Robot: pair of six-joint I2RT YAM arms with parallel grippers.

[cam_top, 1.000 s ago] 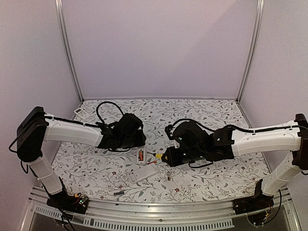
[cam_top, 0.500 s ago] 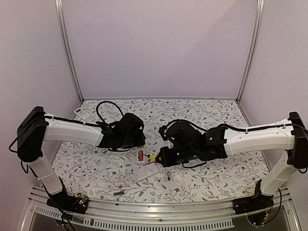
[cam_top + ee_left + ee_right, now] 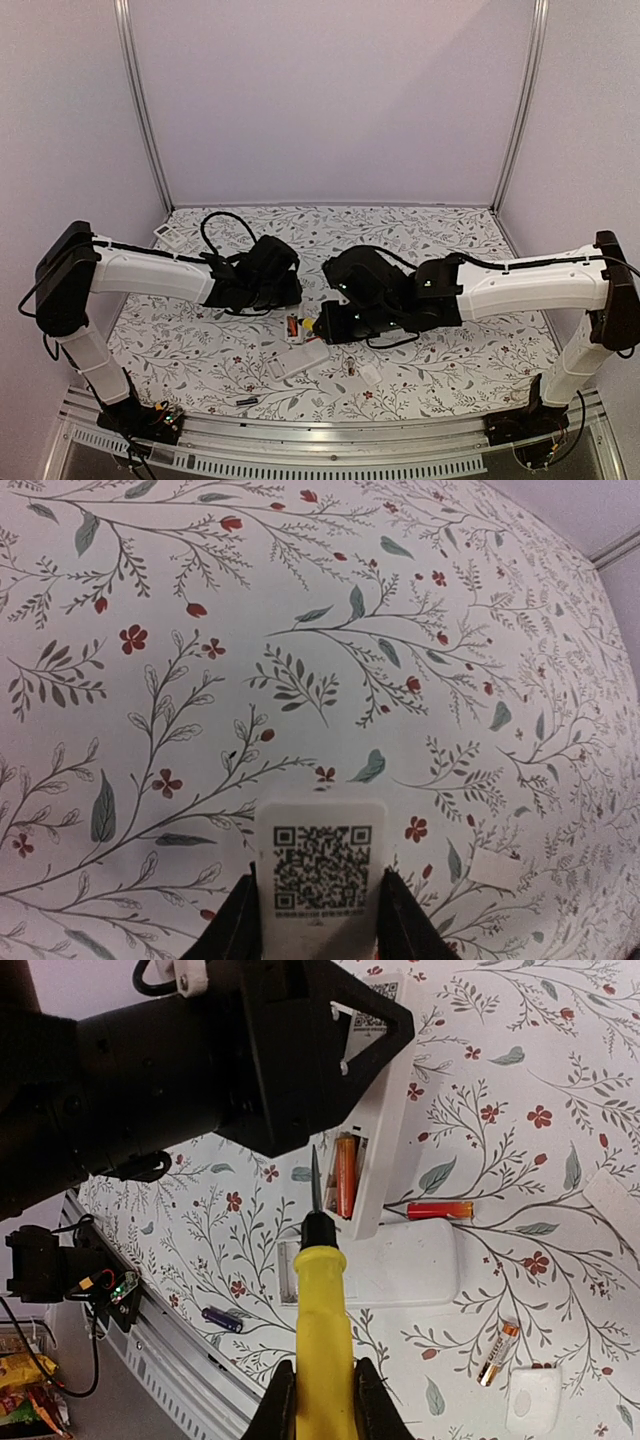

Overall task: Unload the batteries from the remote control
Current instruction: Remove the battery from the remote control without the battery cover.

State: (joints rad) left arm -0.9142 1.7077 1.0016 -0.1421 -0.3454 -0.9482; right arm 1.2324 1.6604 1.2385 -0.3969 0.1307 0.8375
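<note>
My left gripper (image 3: 318,912) is shut on the end of a white remote control (image 3: 320,865) that carries a QR label. In the right wrist view that remote control (image 3: 385,1110) lies back side up with its compartment open, and orange batteries (image 3: 345,1175) sit inside. My right gripper (image 3: 322,1400) is shut on a yellow-handled screwdriver (image 3: 322,1310); its dark tip stands just left of the compartment. Loose batteries lie on the table: a red one (image 3: 440,1210), an orange-gold one (image 3: 497,1353) and a dark blue one (image 3: 222,1319).
A second white remote (image 3: 390,1265) lies flat just under the held one, also seen from above (image 3: 300,360). Small white cover plates (image 3: 533,1400) (image 3: 615,1200) lie to the right. The left arm's black wrist (image 3: 200,1060) fills the upper left of the right wrist view. A small white device (image 3: 167,233) sits at the far left corner.
The right arm has moved left, carrying the screwdriver up to the held remote's open compartment. The left arm and the remote have stayed put.
</note>
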